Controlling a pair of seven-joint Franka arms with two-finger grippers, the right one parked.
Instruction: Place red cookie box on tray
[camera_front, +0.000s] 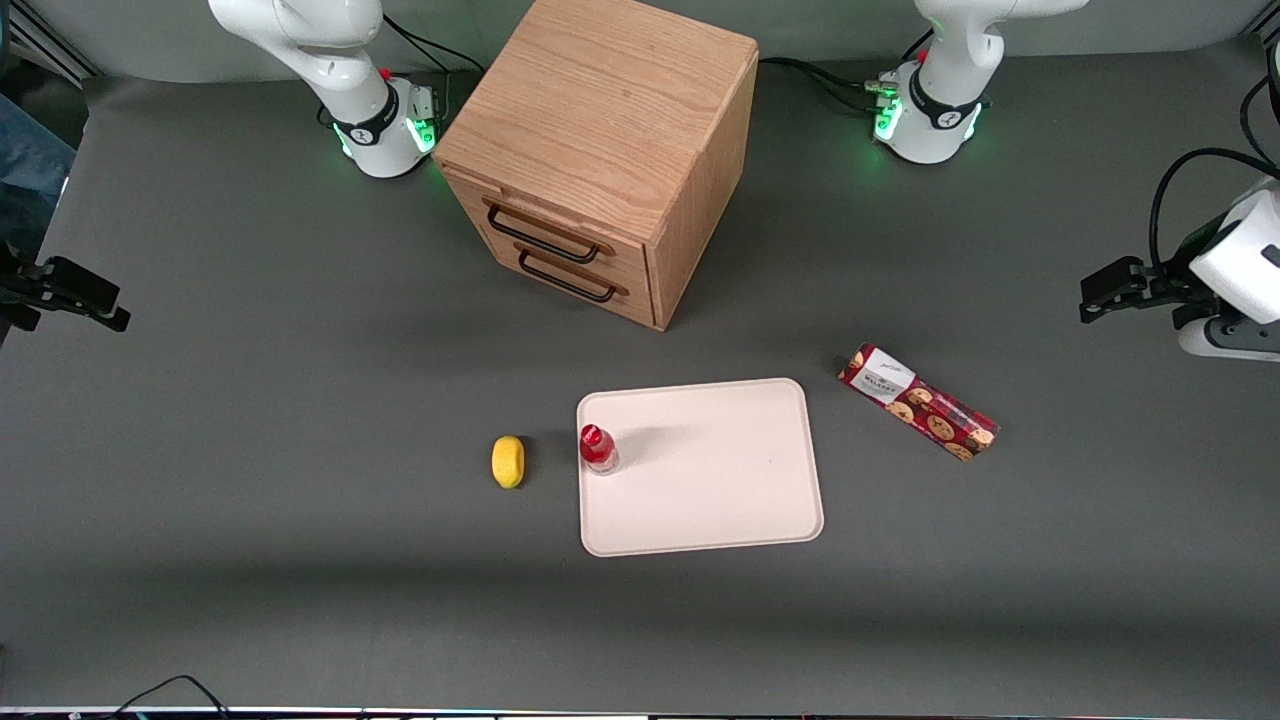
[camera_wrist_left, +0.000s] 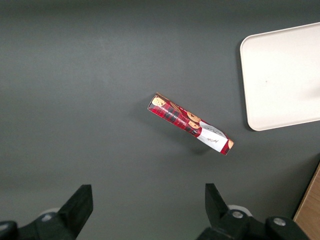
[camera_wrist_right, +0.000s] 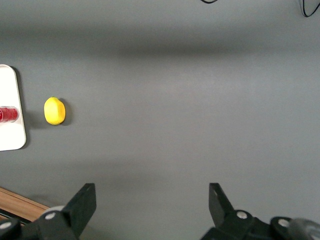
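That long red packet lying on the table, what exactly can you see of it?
The red cookie box is a long slim dark-red carton, cardboard by its look, with a white label at one end and chocolate-chip cookie pictures along the rest. It lies flat and slanted on the grey table, beside the tray but apart from it, toward the working arm's end. Nothing touches it; the open gripper hangs above, empty.

Front view overhead; wrist views face down; both share tray.
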